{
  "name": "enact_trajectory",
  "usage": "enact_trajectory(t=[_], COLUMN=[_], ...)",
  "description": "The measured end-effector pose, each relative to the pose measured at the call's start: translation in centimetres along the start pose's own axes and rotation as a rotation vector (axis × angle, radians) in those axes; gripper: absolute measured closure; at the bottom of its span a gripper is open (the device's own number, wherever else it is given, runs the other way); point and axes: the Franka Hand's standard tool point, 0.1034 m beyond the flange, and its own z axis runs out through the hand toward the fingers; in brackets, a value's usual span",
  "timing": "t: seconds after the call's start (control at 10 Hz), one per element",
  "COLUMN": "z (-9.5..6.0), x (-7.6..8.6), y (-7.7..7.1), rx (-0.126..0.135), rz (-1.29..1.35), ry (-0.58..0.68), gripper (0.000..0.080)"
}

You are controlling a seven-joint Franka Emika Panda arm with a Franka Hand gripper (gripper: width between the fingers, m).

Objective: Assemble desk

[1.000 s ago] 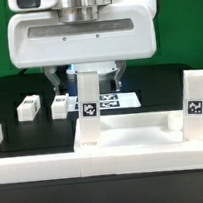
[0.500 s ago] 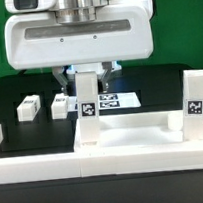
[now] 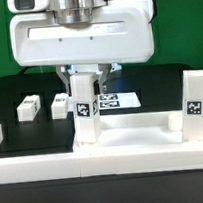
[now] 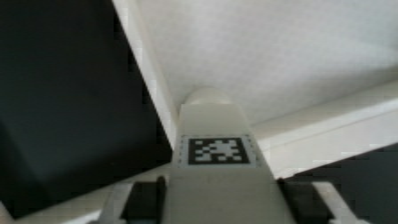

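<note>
end effector (image 3: 84, 86): clamped near top of upright white tagged block leg (image 3: 87, 116) | leg stands in corner of large white rimmed plastic panel (image 3: 133, 137) | grip probably for screwing it home

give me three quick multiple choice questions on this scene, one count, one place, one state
1. How many loose legs lie on the table?
A) one B) two C) four

2. Where is the gripper?
A) around a loose leg B) raised clear of every part C) around the centre leg on the panel

3. How is the other upright leg, at the exterior view's right?
A) standing on the panel B) flat on the table C) hanging in the gripper

Answers: 1 B, two small blocks lie at the exterior view's left. 2 C, a finger sits on each side of that leg in both views. 3 A, it stands upright at the panel's corner, with nothing touching it.
</note>
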Motion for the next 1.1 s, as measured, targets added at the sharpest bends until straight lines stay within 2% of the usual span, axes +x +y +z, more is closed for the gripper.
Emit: enact_trajectory(t=[0.2,0.3,0.4,0.5,0.6,0.7,1.0,1.1], z=[0.00,-0.10,-0.08,-0.01,-0.02,0.06,0.21,0.23], x=[-0.04,0.09,0.23,0.32,0.32,0.17,-0.07,-0.10], y=[-0.20,-0.15,-0.03,0.27,0.30,-0.06,-0.54,-0.54], rx=[0.017,0.037,0.067,0.114,0.122,0.118,0.116,0.115], rz=[0.316,0.425,0.612,0.798,0.891,0.989,1.038,1.032], ry=[-0.012,-0.028,-0.042,-0.051,-0.058,-0.064,-0.065,-0.065], gripper=[0.0512,0.0512,0.0511,0.0511,0.0511,0.0511,0.0511,0.0313])
